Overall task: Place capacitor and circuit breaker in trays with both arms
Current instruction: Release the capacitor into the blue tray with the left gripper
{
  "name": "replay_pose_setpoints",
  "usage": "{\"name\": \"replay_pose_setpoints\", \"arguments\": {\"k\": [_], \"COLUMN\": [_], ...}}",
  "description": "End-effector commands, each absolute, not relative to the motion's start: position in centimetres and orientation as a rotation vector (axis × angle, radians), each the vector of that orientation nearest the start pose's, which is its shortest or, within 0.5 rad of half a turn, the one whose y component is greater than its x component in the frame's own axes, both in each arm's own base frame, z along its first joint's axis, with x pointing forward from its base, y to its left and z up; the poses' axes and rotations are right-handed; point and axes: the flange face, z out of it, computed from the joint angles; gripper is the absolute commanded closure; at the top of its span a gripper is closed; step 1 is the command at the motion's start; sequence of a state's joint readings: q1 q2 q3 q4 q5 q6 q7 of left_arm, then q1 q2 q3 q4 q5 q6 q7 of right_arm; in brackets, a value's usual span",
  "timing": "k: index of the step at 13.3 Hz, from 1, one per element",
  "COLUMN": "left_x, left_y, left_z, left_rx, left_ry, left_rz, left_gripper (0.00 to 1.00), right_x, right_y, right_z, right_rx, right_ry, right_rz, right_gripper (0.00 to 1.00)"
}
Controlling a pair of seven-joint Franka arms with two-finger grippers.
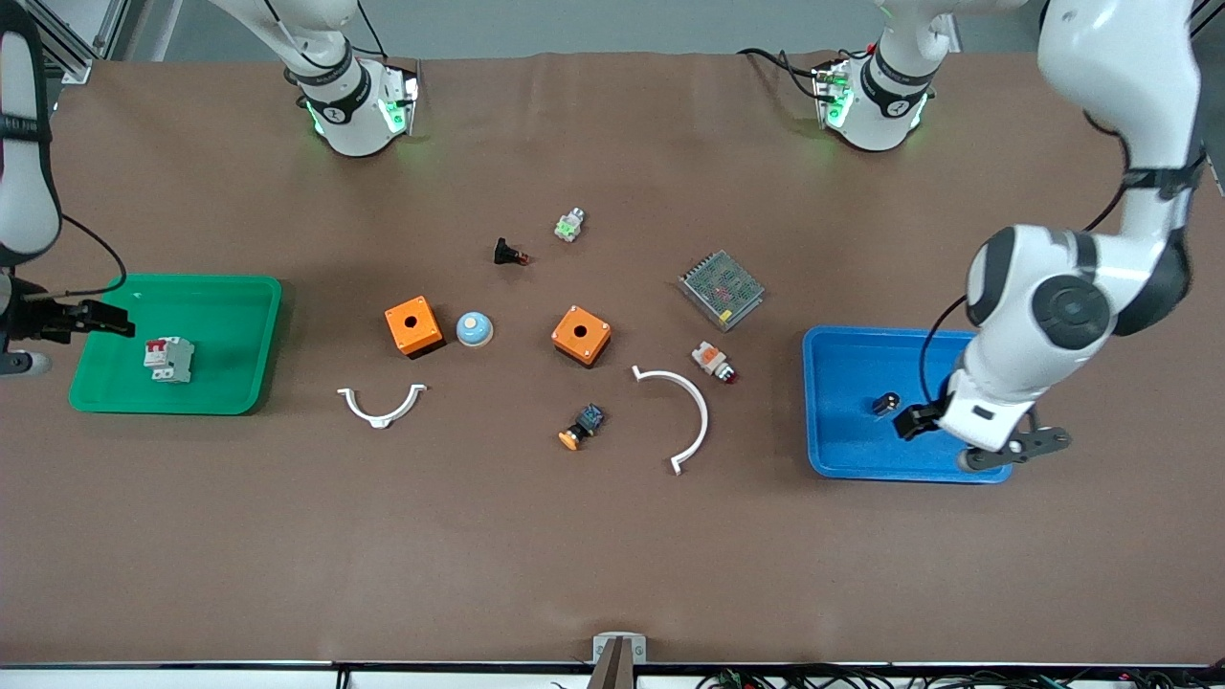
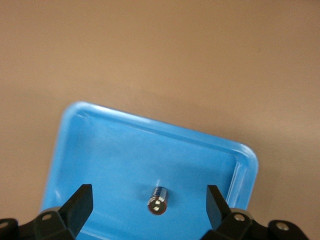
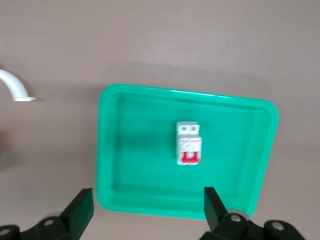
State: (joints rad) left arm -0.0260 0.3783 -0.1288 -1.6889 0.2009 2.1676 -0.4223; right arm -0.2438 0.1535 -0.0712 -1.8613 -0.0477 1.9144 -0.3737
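Capacitor (image 2: pixel 158 200) lies in the blue tray (image 2: pixel 100 130), below and between my spread, empty left jaws. Circuit breaker (image 3: pixel 189 143) rests in the green tray (image 3: pixel 125 150) under my right jaws, likewise released.

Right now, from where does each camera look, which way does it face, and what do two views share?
Front view: high across the table, facing both arm bases; shows left gripper and right gripper.
Left wrist view: on the left wrist, looks down at capacitor in blue tray; open jaws show.
Right wrist view: looks down at circuit breaker in green tray; open jaws show.
Front and wrist views share both trays.
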Motion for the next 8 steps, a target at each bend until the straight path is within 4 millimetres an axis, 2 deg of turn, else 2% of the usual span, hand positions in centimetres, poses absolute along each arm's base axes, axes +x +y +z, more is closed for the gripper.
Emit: {"name": "replay_pose_setpoints", "arguments": {"k": [1, 2, 4, 8], "left_x": [67.4, 67.1, 65.8, 62.8], "left_y": [-8.0, -7.6, -7.6, -6.5], "left_z": [46.8, 49.6, 53.8, 58.7], "left_rx": [-3.017, -3.009, -3.019, -3.087], "left_ry": [-0.087, -0.041, 0.01, -0.043], "left_rz": [-0.182, -0.167, -0.191, -0.156], "left_gripper": [0.0, 0.0, 0.0, 0.0], "right_x": [54.7, 54.5, 54.5, 53.9], "right_y": [-12.7, -10.7, -7.5, -4.4], "right_z": [46.4, 47.4, 48.5, 51.4], "right_rx": [-3.169, -3.173, -3.174, -3.151], "right_ry": [0.005, 0.046, 0.109, 0.118], "right_rz": [0.208, 0.212, 0.199, 0.115], "right_gripper": [0.02, 0.02, 0.02, 0.02]}}
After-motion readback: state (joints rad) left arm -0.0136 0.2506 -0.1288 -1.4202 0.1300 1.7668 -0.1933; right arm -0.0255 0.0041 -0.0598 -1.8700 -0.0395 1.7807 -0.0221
